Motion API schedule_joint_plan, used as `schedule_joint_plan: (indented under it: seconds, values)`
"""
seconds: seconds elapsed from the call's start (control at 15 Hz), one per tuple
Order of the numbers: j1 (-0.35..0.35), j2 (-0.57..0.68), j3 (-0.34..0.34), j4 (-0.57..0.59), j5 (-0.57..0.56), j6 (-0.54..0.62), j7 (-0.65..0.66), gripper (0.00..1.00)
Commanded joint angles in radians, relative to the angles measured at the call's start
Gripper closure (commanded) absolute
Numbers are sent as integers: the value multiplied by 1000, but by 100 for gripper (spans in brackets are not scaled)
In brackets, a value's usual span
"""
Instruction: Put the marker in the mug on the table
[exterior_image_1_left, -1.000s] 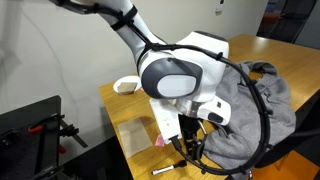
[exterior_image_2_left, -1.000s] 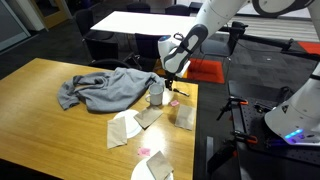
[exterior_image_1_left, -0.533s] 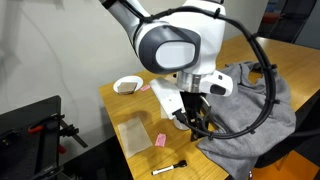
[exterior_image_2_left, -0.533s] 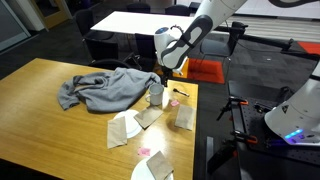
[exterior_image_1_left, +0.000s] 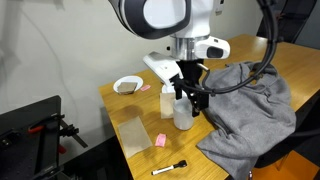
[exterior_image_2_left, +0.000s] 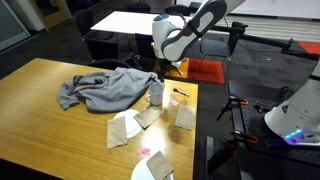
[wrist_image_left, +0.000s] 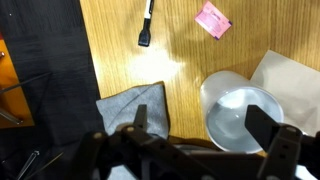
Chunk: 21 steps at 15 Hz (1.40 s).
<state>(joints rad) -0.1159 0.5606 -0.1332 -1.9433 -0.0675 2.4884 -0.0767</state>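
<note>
The marker lies flat on the bench, close to the edge. It is well apart from the mug. Nothing is holding it. A small pink packet lies on the wood between the marker and the mug.

The mug stands upright on the bench. A big grey cloth lies bunched up just beside it.

The robot's pincer hangs in the air just over the mug. In the wrist view the pincer is spread wide, with one dark finger on each side, and it pinches nothing. Below it you can look straight down into the round mug. The marker shows up near the top of that view, with the pink packet a little way beside it. Both are apart from the mug.

A shallow white bowl sits near the far corner of the bench. In an exterior view the mug stands by the bench edge with the grey cloth next to it.
</note>
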Motion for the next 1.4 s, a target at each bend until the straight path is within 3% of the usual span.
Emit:
schedule_joint_plan:
  seconds: [0.0, 0.87, 1.33]
  values:
    - [-2, -98, 36, -79, -5, 32, -35, 0]
    - [47, -294, 100, -171, 2, 15, -25, 0]
    - [59, -282, 100, -148, 2, 16, -19, 0]
